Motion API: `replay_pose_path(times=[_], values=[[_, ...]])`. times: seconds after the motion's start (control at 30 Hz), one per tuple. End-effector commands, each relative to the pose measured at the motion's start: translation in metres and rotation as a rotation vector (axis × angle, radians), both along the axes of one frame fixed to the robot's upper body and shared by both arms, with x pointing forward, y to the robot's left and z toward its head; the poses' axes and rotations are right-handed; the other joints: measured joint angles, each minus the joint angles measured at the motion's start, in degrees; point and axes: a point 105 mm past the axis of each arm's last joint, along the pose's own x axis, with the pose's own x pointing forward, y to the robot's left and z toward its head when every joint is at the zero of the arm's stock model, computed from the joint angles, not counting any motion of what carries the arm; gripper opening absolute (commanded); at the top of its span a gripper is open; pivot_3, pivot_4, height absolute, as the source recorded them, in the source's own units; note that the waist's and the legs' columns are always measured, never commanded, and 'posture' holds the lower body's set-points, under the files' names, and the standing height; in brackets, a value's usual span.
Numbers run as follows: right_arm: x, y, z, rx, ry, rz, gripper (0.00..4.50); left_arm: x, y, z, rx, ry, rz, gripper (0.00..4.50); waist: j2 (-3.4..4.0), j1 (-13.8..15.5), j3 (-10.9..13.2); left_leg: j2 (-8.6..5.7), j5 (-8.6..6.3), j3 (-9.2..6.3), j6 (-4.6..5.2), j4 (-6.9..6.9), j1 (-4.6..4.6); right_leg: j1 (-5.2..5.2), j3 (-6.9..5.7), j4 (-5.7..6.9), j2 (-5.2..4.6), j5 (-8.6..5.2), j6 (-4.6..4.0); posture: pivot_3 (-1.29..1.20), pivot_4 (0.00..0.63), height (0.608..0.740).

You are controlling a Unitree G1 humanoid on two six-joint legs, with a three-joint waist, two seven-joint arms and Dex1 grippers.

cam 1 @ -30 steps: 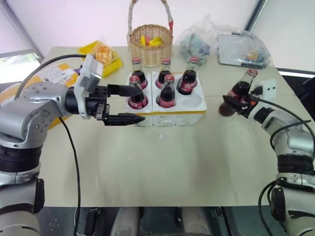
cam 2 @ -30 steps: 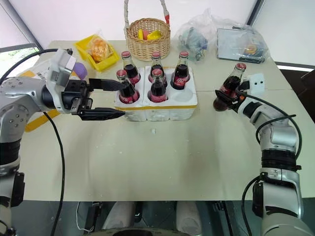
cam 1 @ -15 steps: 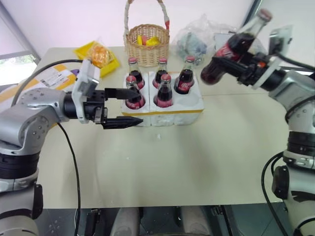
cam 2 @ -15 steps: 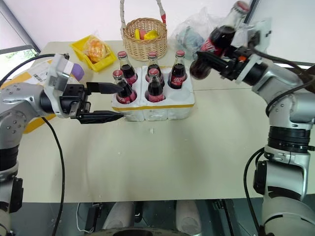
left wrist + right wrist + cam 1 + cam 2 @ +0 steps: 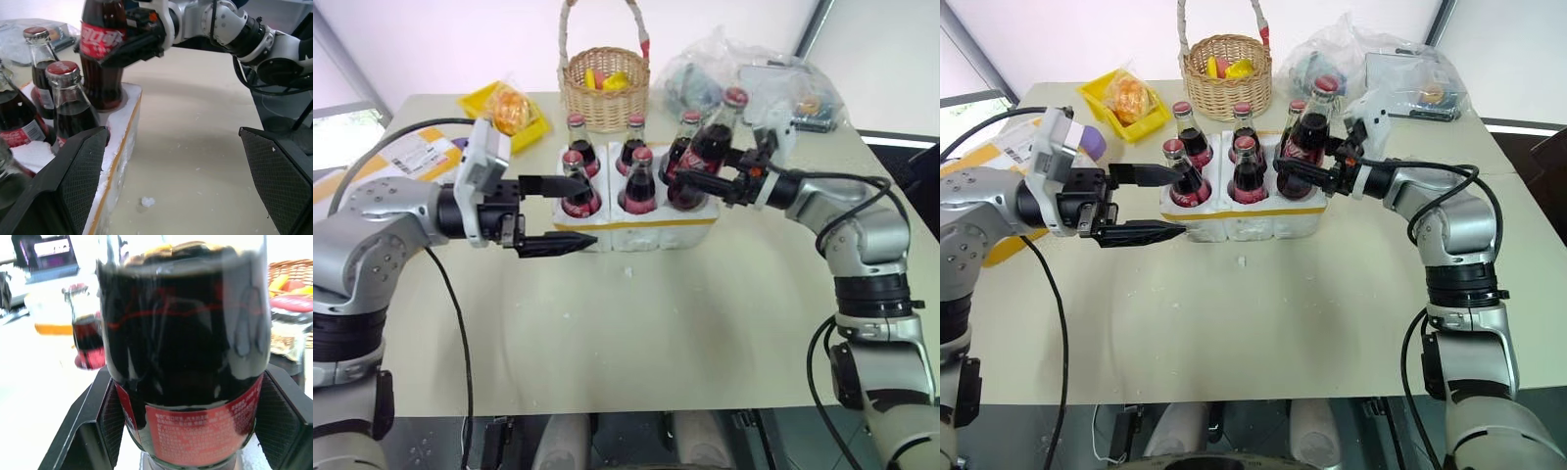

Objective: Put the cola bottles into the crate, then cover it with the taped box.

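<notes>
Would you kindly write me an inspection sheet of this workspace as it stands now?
Surface: beige table, a few white crumbs in front of the crate.
Job's things: five cola bottles stand in the white crate; the sixth bottle is tilted over the near right well; taped box at the table's left edge, partly behind the left arm.
Clutter: wicker basket, yellow bin, plastic bags.
Grippers: left pincer open beside the crate's left end; right pincer shut on the sixth bottle.
Cables: black cables along both arms.
Surroundings: white panels behind the table, a window at left, dark floor in front.
</notes>
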Motion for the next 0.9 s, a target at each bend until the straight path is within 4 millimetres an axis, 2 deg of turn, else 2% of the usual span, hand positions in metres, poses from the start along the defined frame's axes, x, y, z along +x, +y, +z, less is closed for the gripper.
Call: replay_pose_path(times=[0.03, 0.2, 0.37, 0.47, 0.5, 0.73, 0.9], values=[[-0.003, 0.004, 0.006, -0.054, -0.078, 0.041, 2.83, -0.005, 0.003, 0.011, -0.008, -0.048, 0.001, 4.50, 0.00, 0.0, 0.0, 0.00, 0.00, 0.01, 0.00, 0.00, 0.00, 0.00, 0.00, 0.00, 0.00, 0.00, 0.00, 0.00, 0.150, 0.738], [0.006, 0.006, -0.011, -0.146, -0.055, 0.050, 2.83, -0.004, 0.003, 0.012, -0.006, -0.055, -0.001, 4.50, 0.00, -0.2, 0.0, 0.00, 0.00, 0.00, 0.00, -0.01, 0.01, 0.00, 0.00, 0.01, 0.00, 0.00, 0.00, 0.00, 0.150, 0.738], [0.011, 0.009, -0.024, -0.162, 0.016, 0.067, 2.83, -0.004, 0.004, 0.012, -0.004, -0.057, 0.000, 4.50, 0.00, -0.1, 0.0, 0.00, 0.00, -0.01, 0.00, 0.00, 0.01, 0.01, -0.01, 0.01, 0.00, 0.00, 0.00, 0.00, 0.150, 0.738], [0.012, 0.011, -0.032, -0.160, 0.068, 0.087, 4.35, -0.006, 0.003, 0.011, -0.003, -0.057, -0.002, 4.50, -0.02, -0.2, 0.0, 0.00, 0.00, -0.01, 0.00, 0.01, 0.02, 0.02, 0.00, 0.01, 0.00, 0.00, 0.00, 0.00, 0.150, 0.738], [0.011, 0.011, -0.032, -0.160, 0.068, 0.090, 4.44, -0.006, 0.003, 0.011, -0.003, -0.057, -0.003, 4.50, -0.03, -0.2, 0.0, 0.00, 0.00, -0.01, 0.00, 0.01, 0.03, 0.02, 0.00, 0.01, 0.00, 0.00, 0.00, 0.00, 0.150, 0.738], [-0.002, -0.001, -0.016, -0.130, 0.048, 0.120, 4.44, -0.008, 0.003, 0.014, -0.012, -0.073, 0.012, 4.50, -0.03, -0.2, 0.0, 0.00, 0.00, -0.01, 0.00, 0.00, 0.08, 0.06, 0.00, 0.02, 0.00, 0.00, 0.00, 0.00, 0.150, 0.738], [-0.017, -0.031, 0.005, -0.153, -0.003, 0.099, 4.44, -0.010, 0.018, 0.020, -0.016, -0.110, 0.111, 4.50, -0.03, 0.1, 0.0, 0.00, 0.00, -0.01, 0.00, -0.04, 0.07, 0.06, 0.00, -0.02, 0.00, 0.00, 0.00, 0.00, 0.150, 0.738]])
